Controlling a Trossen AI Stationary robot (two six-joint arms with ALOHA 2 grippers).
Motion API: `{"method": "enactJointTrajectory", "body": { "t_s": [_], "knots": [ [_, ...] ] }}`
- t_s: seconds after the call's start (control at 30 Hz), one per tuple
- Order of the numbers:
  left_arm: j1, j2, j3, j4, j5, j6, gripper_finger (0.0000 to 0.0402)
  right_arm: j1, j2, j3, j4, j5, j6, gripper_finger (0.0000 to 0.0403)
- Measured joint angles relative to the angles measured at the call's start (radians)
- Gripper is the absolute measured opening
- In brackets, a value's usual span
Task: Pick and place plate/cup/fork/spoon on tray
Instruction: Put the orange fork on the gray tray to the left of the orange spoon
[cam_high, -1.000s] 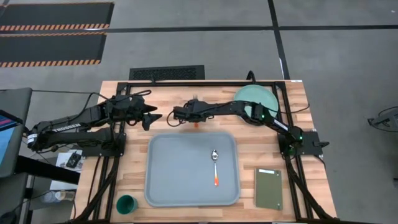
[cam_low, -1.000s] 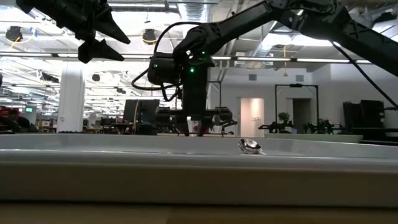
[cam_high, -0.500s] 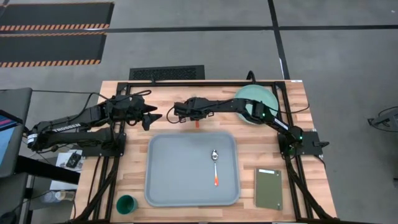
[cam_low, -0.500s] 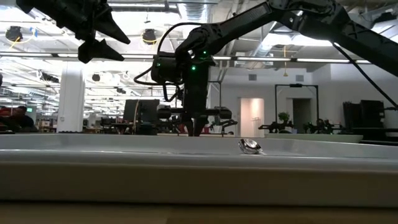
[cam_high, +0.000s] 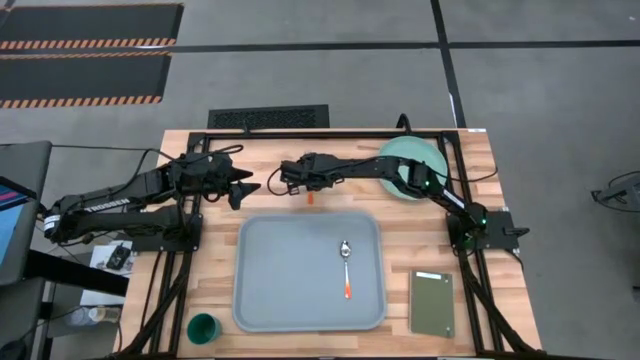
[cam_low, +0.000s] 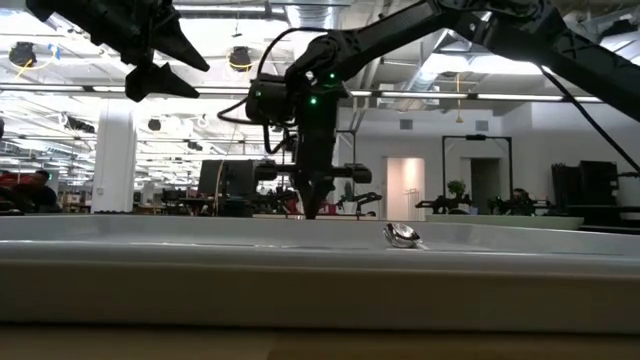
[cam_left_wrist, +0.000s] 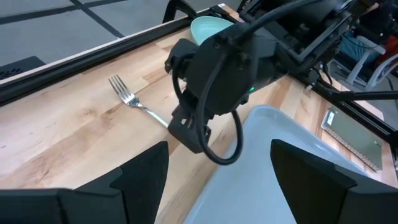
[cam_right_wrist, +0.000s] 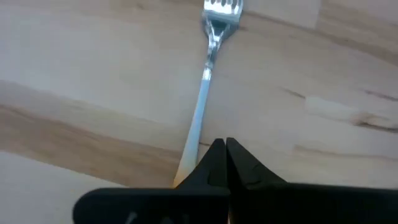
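Observation:
The fork (cam_right_wrist: 208, 68) lies on the wooden table just beyond the tray's far edge, and its tines (cam_left_wrist: 121, 87) also show in the left wrist view. Its orange handle end (cam_high: 312, 197) sticks out beside my right gripper (cam_right_wrist: 222, 149), which is shut. My left gripper (cam_high: 243, 189) hangs open and empty above the table, left of the fork. The spoon (cam_high: 345, 268) lies in the grey-blue tray (cam_high: 260, 300). The mint plate (cam_high: 410, 165) sits at the far right. The dark green cup (cam_high: 203, 327) stands near the tray's near left corner. My right gripper has nothing between its two shut fingers, near the end of the orange handle. The fingers point down from above beside the fork. The fork still looks to rest on the wood.
A dark olive slab (cam_high: 431, 302) lies on the table right of the tray. The black frame rails (cam_high: 330, 133) run along the table's far edge and sides. Bare wood shows between the tray and the far rail.
My right gripper has shut its fingers and has risen slightly. The fork stays in about the same place on the table.

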Motion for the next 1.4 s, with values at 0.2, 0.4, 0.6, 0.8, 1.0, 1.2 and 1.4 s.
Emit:
{"method": "enactJointTrajectory", "body": {
  "t_s": [0.2, 0.4, 0.6, 0.8, 1.0, 1.2, 1.4],
  "knots": [
    [0.000, 0.000, 0.000, 0.001, -0.010, 0.016, 0.0270, -0.016, 0.000, 0.000, 0.090, 0.016, -0.025, 0.0054],
    [0.000, 0.000, 0.000, -0.002, -0.012, 0.016, 0.0270, -0.022, 0.045, 0.000, 0.131, 0.062, -0.032, 0.0159],
    [0.000, 0.000, 0.000, -0.005, -0.022, 0.021, 0.0270, -0.011, 0.087, 0.006, 0.184, 0.109, -0.022, 0.0235],
    [0.001, 0.000, 0.000, -0.012, -0.028, 0.024, 0.0270, 0.013, 0.119, 0.008, 0.152, 0.114, 0.056, 0.0182],
    [0.001, 0.000, 0.000, -0.016, -0.038, 0.025, 0.0270, 0.026, 0.122, 0.007, 0.151, 0.118, 0.056, 0.0034],
    [0.001, 0.000, 0.000, -0.017, -0.038, 0.025, 0.0270, 0.023, 0.115, 0.006, 0.145, 0.093, 0.078, 0.0019],
    [0.001, 0.000, 0.000, -0.022, -0.038, 0.025, 0.0270, 0.022, 0.060, -0.004, 0.131, 0.090, 0.051, 0.0009]
  ]
}}
